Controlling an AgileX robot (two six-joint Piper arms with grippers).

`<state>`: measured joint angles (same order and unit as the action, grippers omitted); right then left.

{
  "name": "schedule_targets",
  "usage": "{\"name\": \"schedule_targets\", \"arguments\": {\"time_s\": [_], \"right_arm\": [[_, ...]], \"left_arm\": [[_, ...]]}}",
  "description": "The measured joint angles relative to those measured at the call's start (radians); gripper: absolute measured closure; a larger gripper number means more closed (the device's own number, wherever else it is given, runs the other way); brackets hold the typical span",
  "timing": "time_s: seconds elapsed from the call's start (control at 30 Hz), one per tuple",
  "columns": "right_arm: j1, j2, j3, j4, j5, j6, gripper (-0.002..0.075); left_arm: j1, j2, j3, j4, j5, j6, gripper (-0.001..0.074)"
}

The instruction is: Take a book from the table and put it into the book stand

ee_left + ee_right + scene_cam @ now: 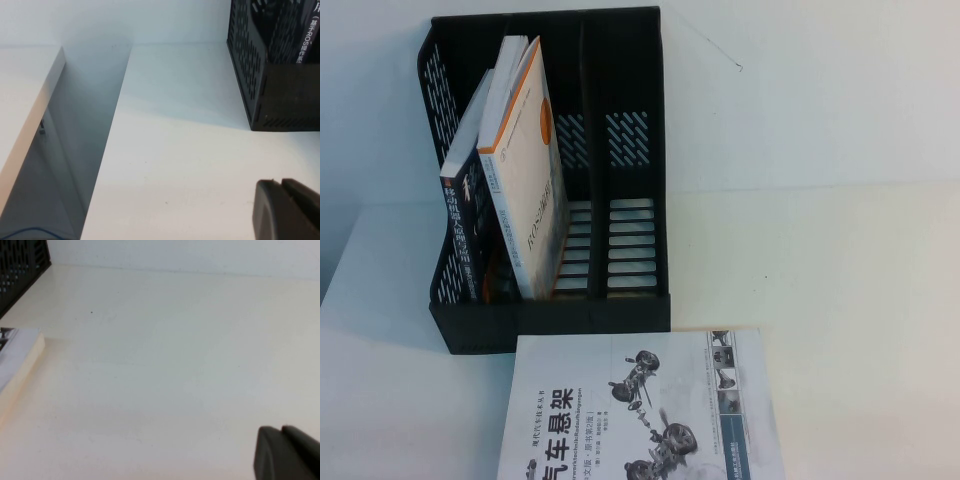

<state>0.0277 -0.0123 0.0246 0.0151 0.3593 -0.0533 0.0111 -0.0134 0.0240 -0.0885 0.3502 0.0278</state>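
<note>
Book (640, 405) lay flat on the table (840, 300), cover up, just in front of the book stand (560, 310), its far edge close to or touching the stand's front lip, near edge cut off by the high view. Stand already held two books leaning in the left compartment: a dark-and-white book (463, 225) and an orange-edged white book (525, 170). Right compartment looked free.

Left hand (285, 210) hovered over bare table off the stand's left side, fingers clenched together, nothing between them. Right hand (285, 452) hovered over bare table to the right of the book; only a dark corner of it showed, but it was clenched shut. Neither hand touched the book.

Handling guess: large thick paperback, probably heavy and floppy, will sag if pinched at one corner. Glossy cover likely slippery. Lying flush on the table, no gap under it; the right edge, nearest the right hand, seemed the best place to pinch, maybe after sliding it over a table edge.

Views: high view alone showed the cover, title and compartment contents, but no arms. Left wrist view showed the stand's slotted side wall and a gap beside the table. Right wrist view showed the book's page-edge thickness (17, 357).
</note>
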Motion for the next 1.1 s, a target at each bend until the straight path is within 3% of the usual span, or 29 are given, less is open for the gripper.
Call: {"name": "schedule_targets", "arguments": {"time_s": [0.6, 0.8, 1.1], "right_arm": [[0.0, 0.0, 0.002, 0.002, -0.197, 0.007, 0.0718], [0.0, 0.0, 0.002, 0.004, -0.376, 0.007, 0.0718], [0.0, 0.0, 0.002, 0.004, -0.888, 0.01, 0.0718]], "left_arm": [[0.0, 0.0, 0.0, -0.066, -0.026, 0.0, 0.0738], [0.0, 0.0, 0.001, -0.07, -0.314, 0.0, 0.0738], [0.0, 0.0, 0.001, -0.074, -0.796, 0.0, 0.0738]]}}
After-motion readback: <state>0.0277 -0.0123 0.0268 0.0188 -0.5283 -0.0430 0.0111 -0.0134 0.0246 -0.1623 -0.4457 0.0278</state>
